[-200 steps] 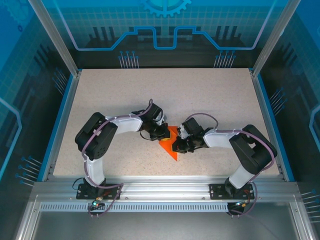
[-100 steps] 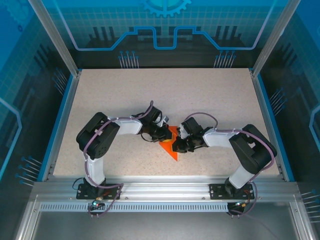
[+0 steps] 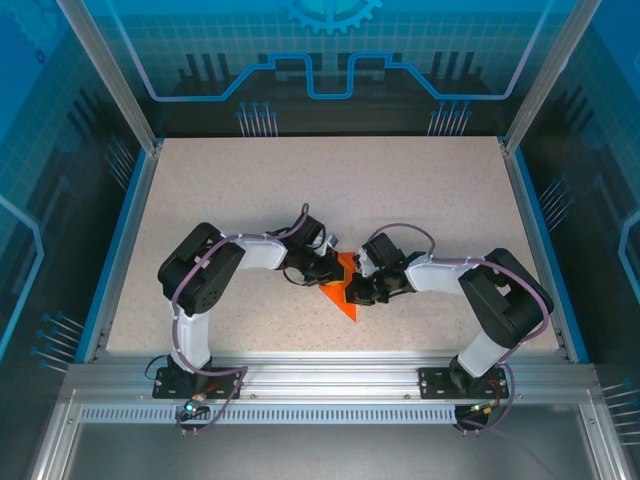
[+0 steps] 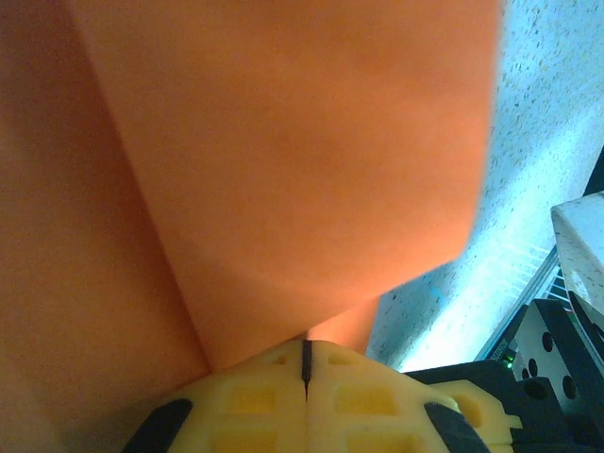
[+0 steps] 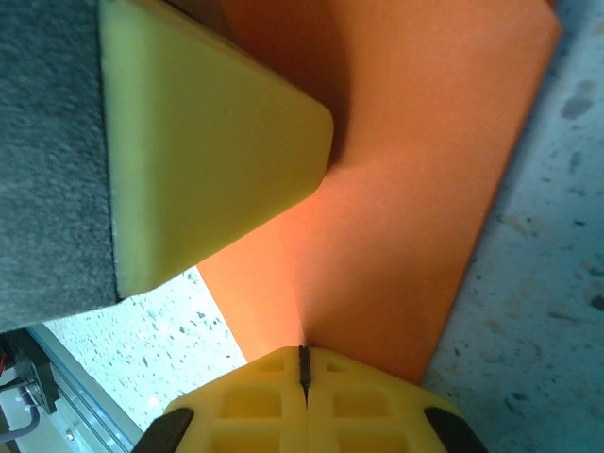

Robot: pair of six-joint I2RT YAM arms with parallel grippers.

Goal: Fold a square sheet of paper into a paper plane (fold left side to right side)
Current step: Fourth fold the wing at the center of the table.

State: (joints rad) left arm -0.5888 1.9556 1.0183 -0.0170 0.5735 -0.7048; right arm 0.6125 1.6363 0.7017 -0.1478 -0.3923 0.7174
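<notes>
While both pairs of jaws are pressed together, left gripper (image 3: 324, 270) and right gripper (image 3: 358, 290) rest tips on creased square sheet of paper (image 3: 346, 303), left at its 10 o'clock, right at 3; sheet lies on table (image 3: 300, 190), toward 6 o'clock

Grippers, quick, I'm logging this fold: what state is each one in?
Left gripper: shut, tips at the orange paper.
Right gripper: shut, tips at the same paper.

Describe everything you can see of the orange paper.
The paper is thin, plain and bright orange, folded into a creased, pointed shape. It lies near the middle of the speckled table, one tip pointing toward the near edge. The left gripper and right gripper, both shut, touch it from either side.
</notes>
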